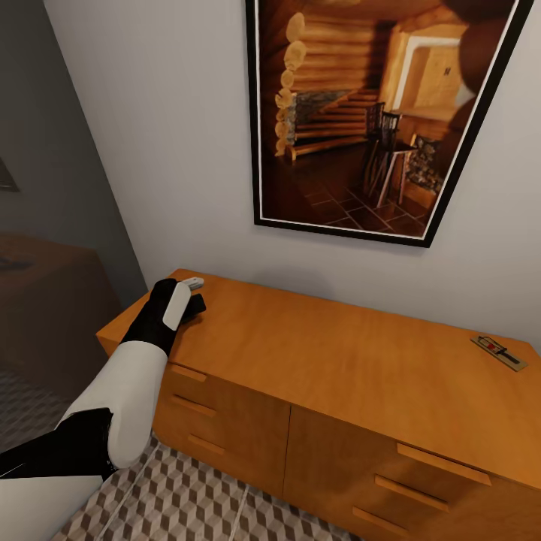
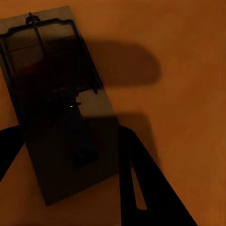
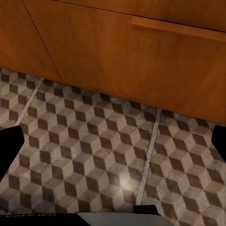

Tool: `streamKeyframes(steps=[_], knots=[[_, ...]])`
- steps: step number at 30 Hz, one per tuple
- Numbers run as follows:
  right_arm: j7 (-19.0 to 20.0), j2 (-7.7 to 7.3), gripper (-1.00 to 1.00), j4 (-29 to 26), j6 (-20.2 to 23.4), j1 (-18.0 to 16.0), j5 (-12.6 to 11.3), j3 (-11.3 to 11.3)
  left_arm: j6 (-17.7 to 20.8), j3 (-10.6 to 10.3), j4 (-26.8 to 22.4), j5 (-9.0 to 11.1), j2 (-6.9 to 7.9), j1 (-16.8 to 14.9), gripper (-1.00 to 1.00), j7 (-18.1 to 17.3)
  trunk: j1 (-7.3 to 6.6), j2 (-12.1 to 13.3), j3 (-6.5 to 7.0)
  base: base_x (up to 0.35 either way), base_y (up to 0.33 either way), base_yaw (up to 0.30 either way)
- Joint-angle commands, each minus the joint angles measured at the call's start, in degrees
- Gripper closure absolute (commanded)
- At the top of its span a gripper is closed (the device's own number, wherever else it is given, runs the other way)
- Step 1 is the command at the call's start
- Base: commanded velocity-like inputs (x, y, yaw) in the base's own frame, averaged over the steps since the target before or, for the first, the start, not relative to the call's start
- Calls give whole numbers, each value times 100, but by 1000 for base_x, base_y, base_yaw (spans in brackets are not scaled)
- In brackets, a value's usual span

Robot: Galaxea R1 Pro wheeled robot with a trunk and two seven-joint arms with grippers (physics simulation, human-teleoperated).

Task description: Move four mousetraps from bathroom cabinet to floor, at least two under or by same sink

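Observation:
One mousetrap (image 2: 52, 108), a dark flat plate with a wire bar, lies flat on the left end of the orange-brown cabinet (image 1: 330, 361). My left gripper (image 2: 73, 132) hangs low over this trap, open, with a dark finger close to each long edge. From the head view, the left gripper (image 1: 195, 294) covers that trap. A second mousetrap (image 1: 498, 352) rests at the cabinet top's far right end. My right gripper (image 3: 113, 141) is open and holds nothing, above the bathroom floor (image 3: 94, 155) in front of a drawer front. The sink is out of view.
A large framed picture (image 1: 376, 113) hangs on the white wall behind the cabinet. Drawer fronts with bar handles (image 3: 176, 28) face me. Cube-patterned tiles (image 1: 180, 503) run along the cabinet's foot. A dim opening with brown furniture (image 1: 45, 285) lies at the left.

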Motion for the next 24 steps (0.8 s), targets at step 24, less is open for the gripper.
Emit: streamKeyframes(steps=[24], knots=[[-22, 1, -100, 2, -14, -3, -45, 59, 972, -24, -1093, -13, -36, -7, 100, 75, 1, -2, -7, 0, 0, 0]])
